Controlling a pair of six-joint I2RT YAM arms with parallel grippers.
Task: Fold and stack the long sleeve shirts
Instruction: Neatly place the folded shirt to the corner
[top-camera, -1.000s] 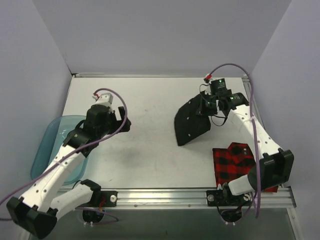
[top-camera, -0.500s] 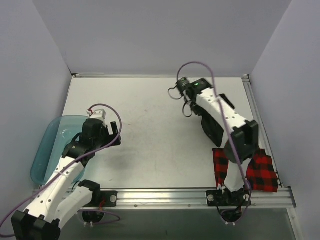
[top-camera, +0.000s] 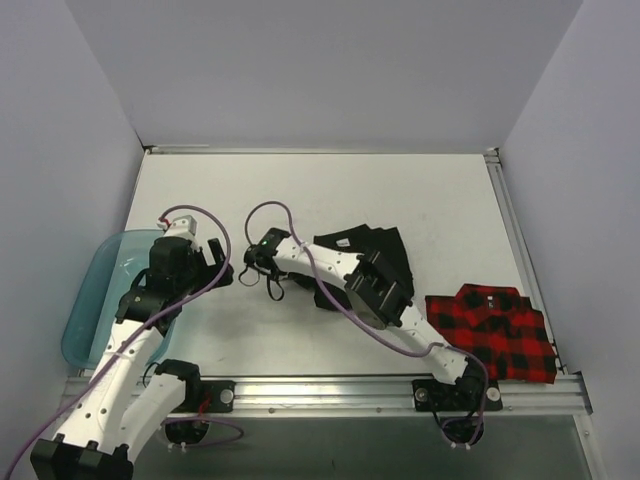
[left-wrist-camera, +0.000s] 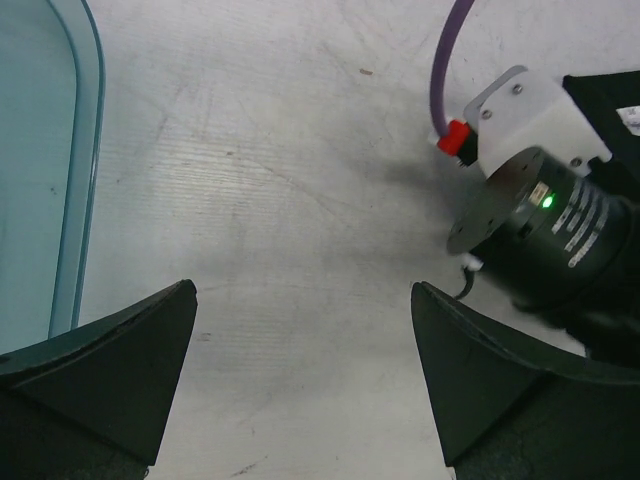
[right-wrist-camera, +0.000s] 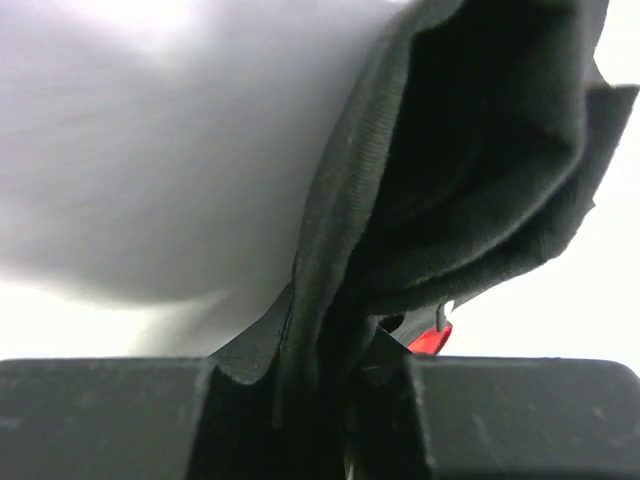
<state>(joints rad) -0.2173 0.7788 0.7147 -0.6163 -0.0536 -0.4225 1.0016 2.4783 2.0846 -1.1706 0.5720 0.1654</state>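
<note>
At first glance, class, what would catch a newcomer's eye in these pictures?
The right gripper, stretched across to mid-table, is shut on the black shirt. The red-and-black check shirt lies at the near right corner, and the open left gripper hangs beside the teal tub on the left.

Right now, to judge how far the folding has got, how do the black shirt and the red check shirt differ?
The black shirt is plain; the red check shirt is patterned. The black shirt is bunched mid-table, pinched in the right arm's fingers; the red check shirt lies flat at the near right corner, with nothing gripping it. Both are on the table, apart, not yet stacked.
</note>
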